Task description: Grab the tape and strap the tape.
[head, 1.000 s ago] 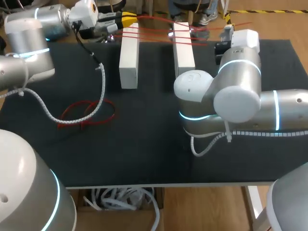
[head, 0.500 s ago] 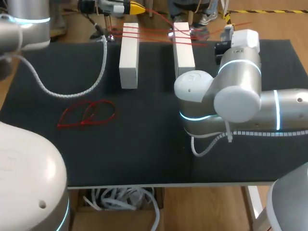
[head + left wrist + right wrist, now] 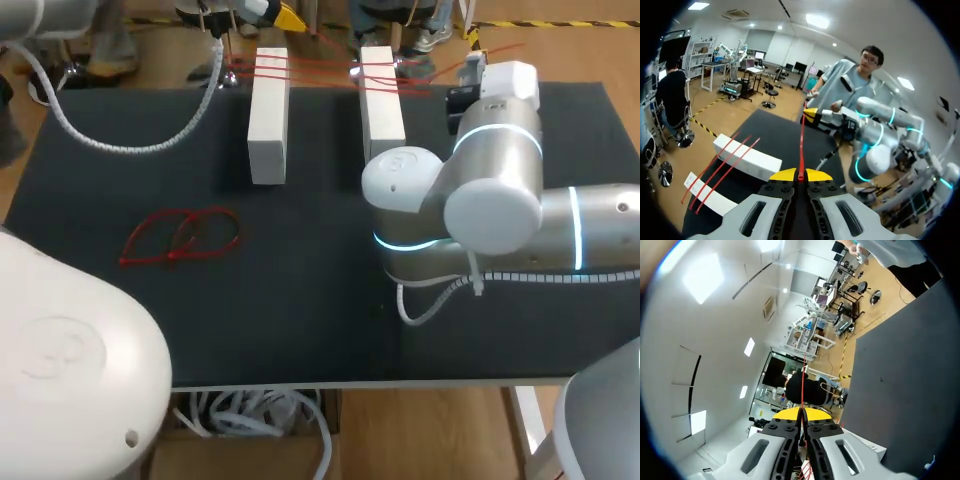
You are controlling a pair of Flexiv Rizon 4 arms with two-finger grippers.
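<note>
Left gripper [image 3: 801, 176] fingers closed tight, clamping red tape [image 3: 802, 145]; right gripper [image 3: 802, 415] likewise pinching it; tape spans between them over the desk's [image 3: 300, 300] far edge, above white blocks [image 3: 268, 115]

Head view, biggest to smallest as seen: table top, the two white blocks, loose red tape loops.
1. table top
2. left white block and right white block: they look alike, and the right arm hides the right one's near end, so they are not ranked.
3. loose red tape loops: wide spread, but only thin strand.
</note>
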